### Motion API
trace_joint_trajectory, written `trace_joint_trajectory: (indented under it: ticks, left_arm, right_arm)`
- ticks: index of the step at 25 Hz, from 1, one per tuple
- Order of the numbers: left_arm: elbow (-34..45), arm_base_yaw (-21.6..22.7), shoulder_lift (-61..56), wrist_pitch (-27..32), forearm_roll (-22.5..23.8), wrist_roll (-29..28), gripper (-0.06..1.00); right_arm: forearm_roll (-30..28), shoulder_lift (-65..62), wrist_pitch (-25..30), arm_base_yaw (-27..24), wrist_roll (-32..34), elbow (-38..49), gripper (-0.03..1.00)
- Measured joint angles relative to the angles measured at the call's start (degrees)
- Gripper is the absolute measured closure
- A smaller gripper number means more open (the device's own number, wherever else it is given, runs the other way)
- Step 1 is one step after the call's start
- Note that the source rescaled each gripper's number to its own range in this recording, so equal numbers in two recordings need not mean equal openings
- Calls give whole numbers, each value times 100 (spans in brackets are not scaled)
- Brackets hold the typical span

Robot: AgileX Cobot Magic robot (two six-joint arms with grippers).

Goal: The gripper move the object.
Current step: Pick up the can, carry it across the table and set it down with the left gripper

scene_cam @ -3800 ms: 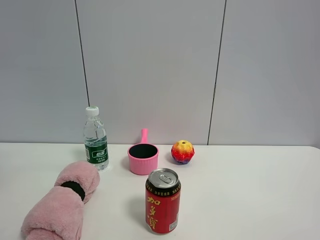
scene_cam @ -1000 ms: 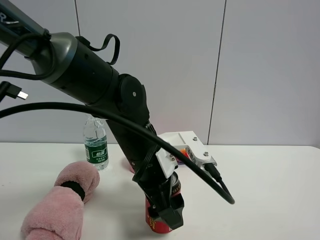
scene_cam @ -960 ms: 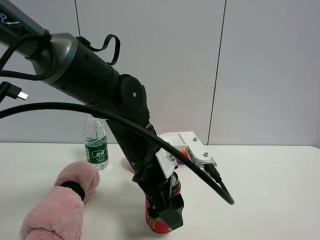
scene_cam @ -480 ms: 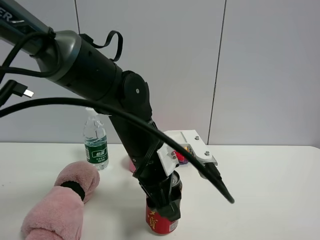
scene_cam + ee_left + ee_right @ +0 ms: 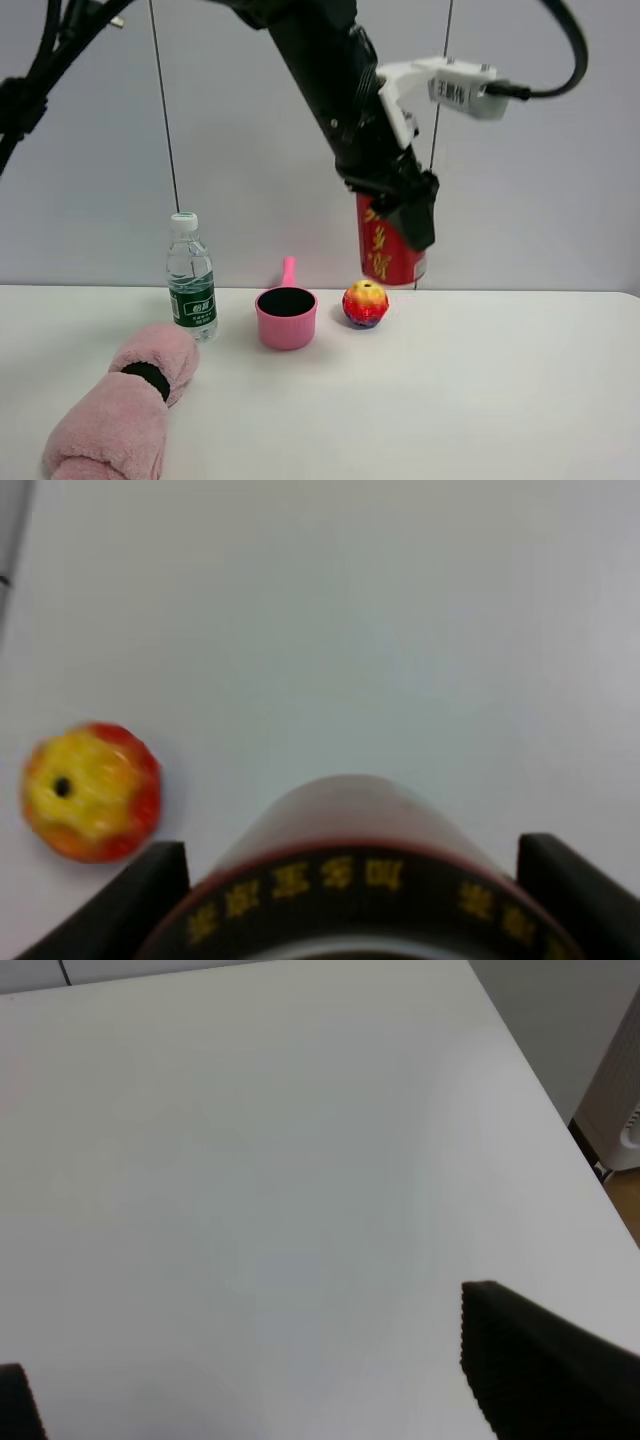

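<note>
Now: left gripper (image 5: pixel 405 215) clenched on the red can (image 5: pixel 386 252), jaws pinching its upper wall from 2 sides. The can hangs near upright, high off the table (image 5: pixel 500 390), above and a little aside of the ball (image 5: pixel 365 303). Gripping near the rim probably leaves the base free for setting down. Right gripper (image 5: pixel 235 1335) spread wide, holding nothing. Open tabletop lies right and front; cup (image 5: pixel 286 317), bottle (image 5: pixel 191 280) and plush roll (image 5: pixel 125 400) crowd the left. Right table edge needs watching.

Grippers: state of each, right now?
Left gripper: closed on the red can, held above the table.
Right gripper: open, holding nothing.
</note>
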Motion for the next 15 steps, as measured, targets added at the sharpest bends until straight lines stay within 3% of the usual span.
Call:
trace_joint_trajectory:
  ticks: [9,15]
  left_arm:
    - [-2507,0,1221,284,-13,-204,85]
    - [-2792,0,1826,-352,-546,-107,85]
  right_arm:
    - [0,0,0,0,0,0,-3]
    - [0,0,0,0,0,0,-3]
